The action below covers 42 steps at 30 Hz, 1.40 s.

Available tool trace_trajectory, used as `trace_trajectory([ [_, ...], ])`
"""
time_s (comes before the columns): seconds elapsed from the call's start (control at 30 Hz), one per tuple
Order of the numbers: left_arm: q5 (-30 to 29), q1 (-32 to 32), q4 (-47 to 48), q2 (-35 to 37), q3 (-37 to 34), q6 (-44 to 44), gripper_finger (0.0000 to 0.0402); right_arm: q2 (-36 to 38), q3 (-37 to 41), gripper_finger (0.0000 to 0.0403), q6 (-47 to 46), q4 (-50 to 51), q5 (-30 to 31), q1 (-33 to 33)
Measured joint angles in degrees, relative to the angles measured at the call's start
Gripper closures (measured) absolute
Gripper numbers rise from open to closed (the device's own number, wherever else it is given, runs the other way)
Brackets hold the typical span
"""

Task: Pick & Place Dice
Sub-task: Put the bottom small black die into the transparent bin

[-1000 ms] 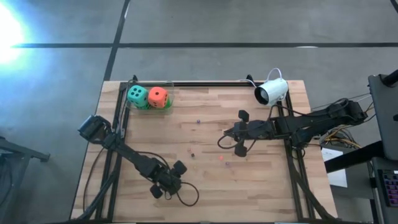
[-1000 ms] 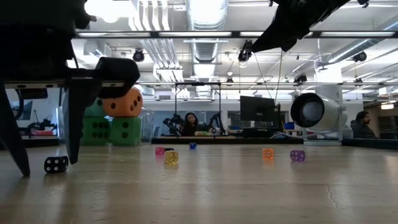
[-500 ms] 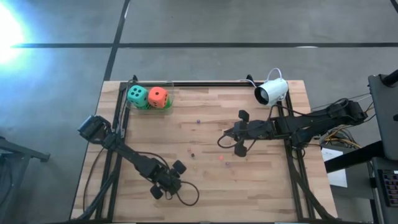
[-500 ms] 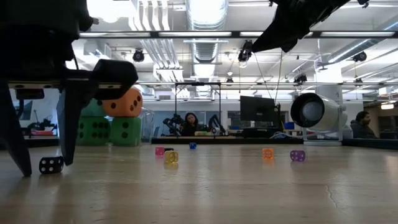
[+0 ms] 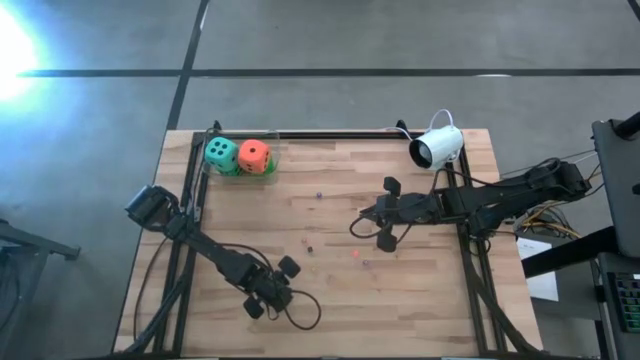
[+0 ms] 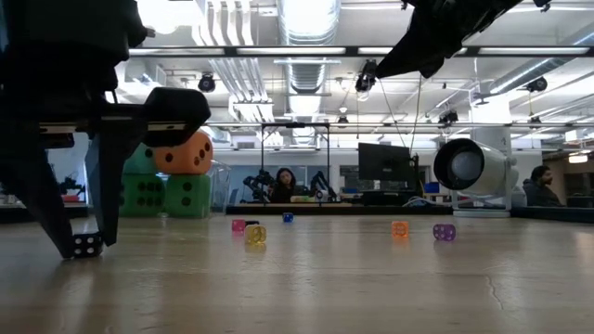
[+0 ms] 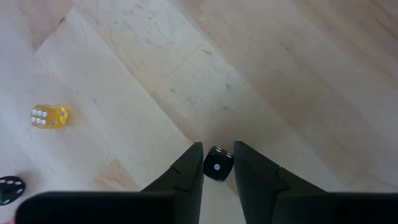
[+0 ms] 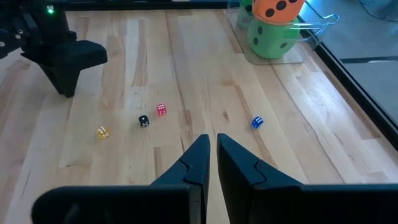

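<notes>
The large dice stand stacked at the table's far left corner: a teal one point(image 5: 220, 153) and an orange-red one point(image 5: 254, 155) rest on two green ones point(image 6: 188, 195). My left gripper point(image 7: 218, 148) is low at the table's near side, left of the middle, shut on a small black die point(image 7: 217, 168). It also shows in the high view point(image 5: 268, 292), where the die is hidden under it. My right gripper point(image 8: 212, 146) hangs shut and empty above the table's middle right point(image 5: 372, 215). My left gripper pinches the small black die by two opposite sides point(image 7: 208, 167) between its two fingers. The fingers point(image 6: 104, 213) come from above, pointing down. The die point(image 6: 86, 245) sits on the table between the fingertips.
Small dice lie about the table's middle: yellow point(image 8: 102, 132), a second black one point(image 8: 143, 121), pink point(image 8: 161, 109), blue point(image 8: 256, 122), orange point(image 6: 399, 228), purple point(image 6: 444, 231). A white camera point(image 5: 437, 147) stands at the far right. Black rails point(image 5: 330, 134) edge the table. People sit in the room beyond.
My left gripper has narrowed its fingers around the small black die and taken hold of it. The die has shifted a little on the table and still rests there.
</notes>
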<state>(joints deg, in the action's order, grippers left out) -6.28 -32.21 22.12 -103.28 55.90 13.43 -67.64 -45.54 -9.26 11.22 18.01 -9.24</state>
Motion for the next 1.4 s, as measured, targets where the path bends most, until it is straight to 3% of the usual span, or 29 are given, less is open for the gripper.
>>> trace_trajectory([
  [0.77,-5.54,0.13,-0.4,0.37,0.39,-7.7,0.0322,0.0,0.0,0.0376,0.02,0.02,-0.01,0.01],
  [1.13,-15.05,1.07,0.71,4.49,0.33,-10.9,0.0322,0.0,0.0,0.0376,-0.04,0.02,-0.01,0.01],
  [1.4,-23.56,5.07,2.01,9.54,0.33,-14.3,0.0322,0.0,0.02,0.0376,-0.2,0.02,-0.01,-0.01],
])
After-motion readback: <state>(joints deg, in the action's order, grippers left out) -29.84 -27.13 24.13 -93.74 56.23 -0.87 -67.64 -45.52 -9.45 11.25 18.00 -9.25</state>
